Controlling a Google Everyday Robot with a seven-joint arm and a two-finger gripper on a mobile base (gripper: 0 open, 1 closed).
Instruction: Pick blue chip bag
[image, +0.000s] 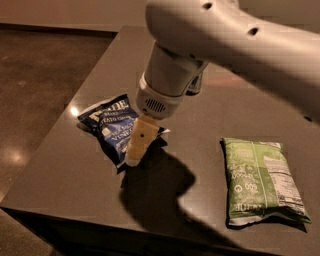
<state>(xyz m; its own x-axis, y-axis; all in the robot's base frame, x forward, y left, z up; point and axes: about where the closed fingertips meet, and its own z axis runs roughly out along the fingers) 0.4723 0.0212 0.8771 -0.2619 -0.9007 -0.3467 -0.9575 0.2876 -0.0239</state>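
Note:
The blue chip bag (109, 124) lies flat on the dark table (75, 170) at the left, navy with white lettering. My gripper (135, 154) hangs from the big grey-white arm and points down over the bag's right edge, its cream fingers (140, 140) covering that edge. The tip looks at or just above the bag's near right corner.
A light green chip bag (260, 182) lies flat at the right of the table. A slim can (195, 85) stands behind the arm, mostly hidden. The table's front edge runs close below the bags. Brown floor lies to the left.

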